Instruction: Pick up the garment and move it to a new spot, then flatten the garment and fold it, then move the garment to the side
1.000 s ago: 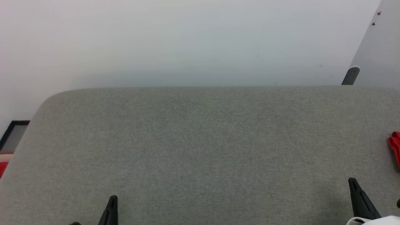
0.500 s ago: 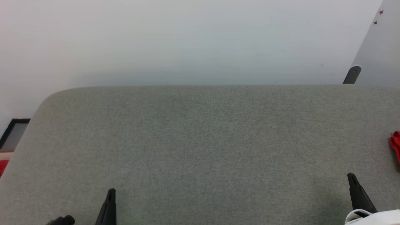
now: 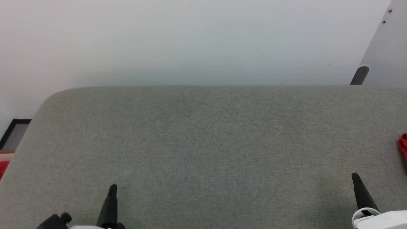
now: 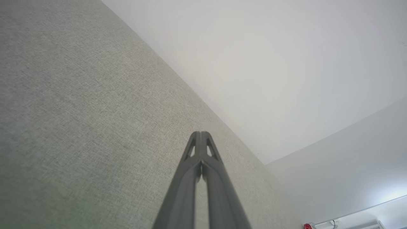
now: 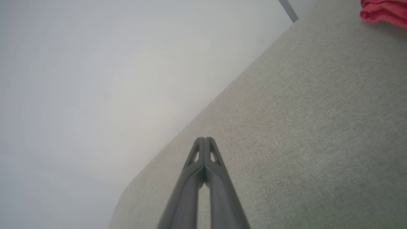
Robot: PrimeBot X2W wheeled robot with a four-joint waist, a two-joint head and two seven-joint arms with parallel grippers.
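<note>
Counting, we find one garment (image 3: 403,149), a red and seemingly bunched edge at the far right of the grey tabletop (image 3: 203,133), too cropped to judge its long axis. We count two grippers, both well apart from it: the left gripper (image 4: 201,135) and the right gripper (image 5: 205,140), each with fingers pressed together.

A grey fabric surface (image 3: 203,143) meets a white wall (image 3: 190,41), dark bracket (image 3: 360,75) beyond.
</note>
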